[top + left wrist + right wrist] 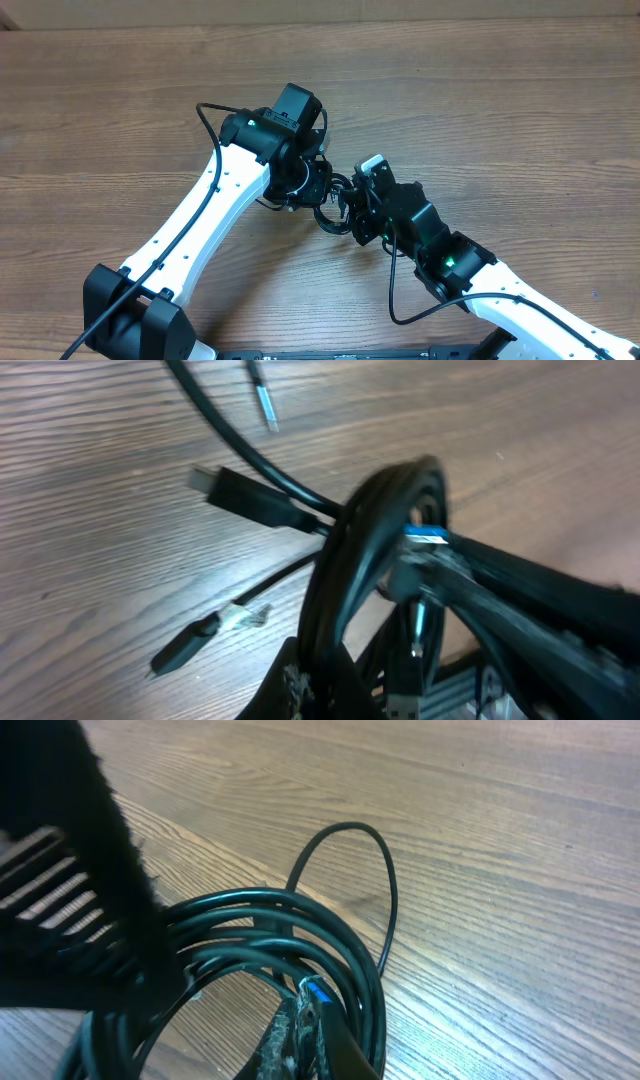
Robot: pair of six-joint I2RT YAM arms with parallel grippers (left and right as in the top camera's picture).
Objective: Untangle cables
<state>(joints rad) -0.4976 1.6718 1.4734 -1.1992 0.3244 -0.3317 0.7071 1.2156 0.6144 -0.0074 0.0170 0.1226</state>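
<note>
Mid-table [520, 90], the left gripper [306, 190] and right gripper [352, 206] are each clamped on the coiled cables [328, 218]; loose plugs hang above the wood.

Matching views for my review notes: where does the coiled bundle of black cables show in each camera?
Overhead: cable bundle near centre, black loops.
Left wrist: cable bundle mid-frame, a tall loop.
Right wrist: cable bundle lower left, stacked coils.
Shared landmark: small blue patch against the coil, both wrist views; wooden table in all.
</note>
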